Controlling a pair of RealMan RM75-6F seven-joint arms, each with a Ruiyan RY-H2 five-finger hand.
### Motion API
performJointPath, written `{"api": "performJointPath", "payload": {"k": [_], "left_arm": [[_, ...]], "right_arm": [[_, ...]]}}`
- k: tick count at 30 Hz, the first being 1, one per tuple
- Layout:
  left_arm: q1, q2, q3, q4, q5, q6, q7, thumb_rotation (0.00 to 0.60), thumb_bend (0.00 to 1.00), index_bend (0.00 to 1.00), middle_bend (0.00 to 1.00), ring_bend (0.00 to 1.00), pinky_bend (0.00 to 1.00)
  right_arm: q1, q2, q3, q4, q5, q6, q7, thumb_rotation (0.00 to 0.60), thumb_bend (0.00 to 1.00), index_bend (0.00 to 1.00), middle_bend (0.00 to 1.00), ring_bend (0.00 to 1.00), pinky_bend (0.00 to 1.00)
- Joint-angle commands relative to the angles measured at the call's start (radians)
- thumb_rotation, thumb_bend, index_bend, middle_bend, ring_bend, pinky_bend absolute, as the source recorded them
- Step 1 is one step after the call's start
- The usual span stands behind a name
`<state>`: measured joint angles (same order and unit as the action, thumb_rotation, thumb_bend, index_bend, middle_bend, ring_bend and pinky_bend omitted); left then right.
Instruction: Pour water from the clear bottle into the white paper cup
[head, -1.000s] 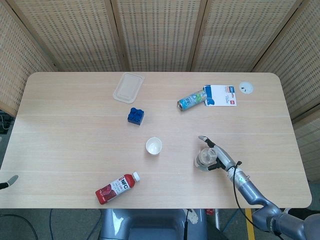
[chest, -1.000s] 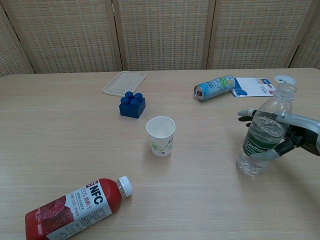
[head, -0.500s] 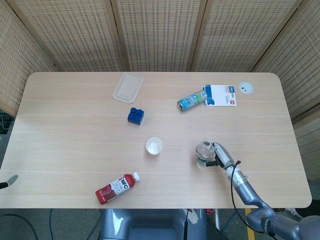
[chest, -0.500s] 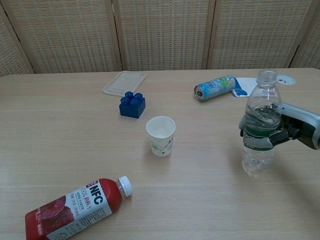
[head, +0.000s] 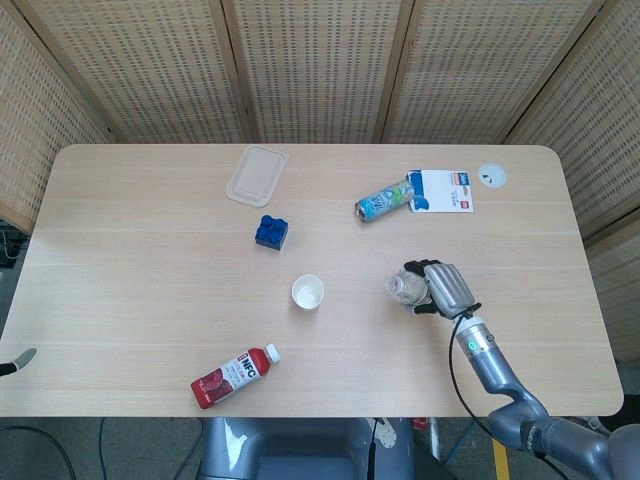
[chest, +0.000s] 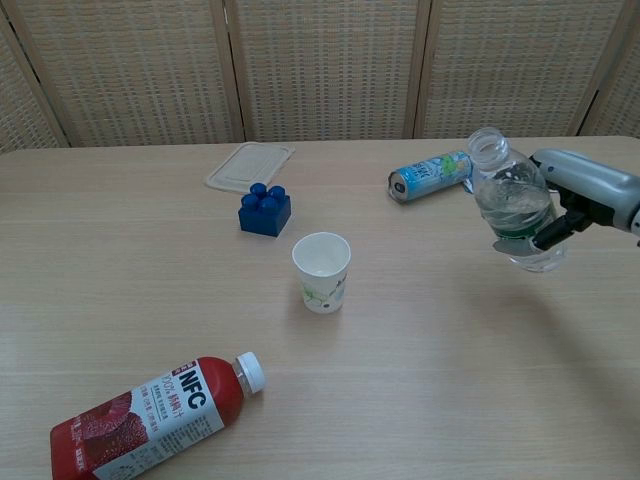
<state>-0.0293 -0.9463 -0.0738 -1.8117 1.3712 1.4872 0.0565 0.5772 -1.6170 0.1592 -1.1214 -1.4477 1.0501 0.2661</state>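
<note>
Lying nearest on the pale wood table (chest: 120, 330) is a red juice bottle (chest: 150, 412). Farther back, a white paper cup (chest: 322, 271) is standing upright. To its right, the right hand (chest: 585, 200) is gripping a clear, uncapped bottle (chest: 513, 203), lifted and tilted toward the cup.

- The head view looks steeply down from high above the near edge, taking in the whole table (head: 150, 250) and the wicker screens (head: 320, 70) at the far side.
- The chest view sits low and close at the near edge, facing across the table (chest: 120, 300) toward the screens (chest: 320, 60).
- Both share the middle of the table: the paper cup (head: 308, 292) (chest: 322, 272) and the blue block (head: 271, 231) (chest: 265, 210).
</note>
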Motion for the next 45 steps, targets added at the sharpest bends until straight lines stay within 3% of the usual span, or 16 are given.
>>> {"api": "performJointPath", "payload": {"k": [1, 9, 20, 29, 45], "left_arm": [[0.0, 0.001, 0.0, -0.001, 0.0, 0.001, -0.001, 0.6, 0.1, 0.0, 0.0, 0.0, 0.0], [-0.004, 0.005, -0.001, 0.001, -0.005, -0.006, -0.012, 0.6, 0.1, 0.0, 0.0, 0.0, 0.0], [-0.006, 0.016, -0.001, 0.001, -0.012, -0.017, -0.039, 0.6, 0.1, 0.0, 0.0, 0.0, 0.0], [-0.014, 0.018, -0.001, 0.003, -0.019, -0.035, -0.044, 0.6, 0.1, 0.0, 0.0, 0.0, 0.0], [-0.021, 0.031, -0.001, 0.003, -0.026, -0.052, -0.072, 0.6, 0.1, 0.0, 0.0, 0.0, 0.0]], "right_arm": [[0.063, 0.055, 0.055, -0.121, 0.087, -0.046, -0.376, 0.6, 0.85, 0.56, 0.55, 0.46, 0.68], [0.098, 0.047, 0.096, -0.243, 0.271, -0.09, -0.639, 0.6, 0.85, 0.56, 0.55, 0.46, 0.68], [0.141, -0.045, 0.094, -0.24, 0.43, -0.022, -0.913, 0.6, 0.86, 0.56, 0.55, 0.48, 0.7], [0.189, -0.095, 0.125, -0.28, 0.603, 0.052, -1.135, 0.6, 0.86, 0.56, 0.55, 0.48, 0.7], [0.263, -0.152, 0.124, -0.285, 0.702, 0.124, -1.279, 0.6, 0.86, 0.56, 0.55, 0.48, 0.7]]}}
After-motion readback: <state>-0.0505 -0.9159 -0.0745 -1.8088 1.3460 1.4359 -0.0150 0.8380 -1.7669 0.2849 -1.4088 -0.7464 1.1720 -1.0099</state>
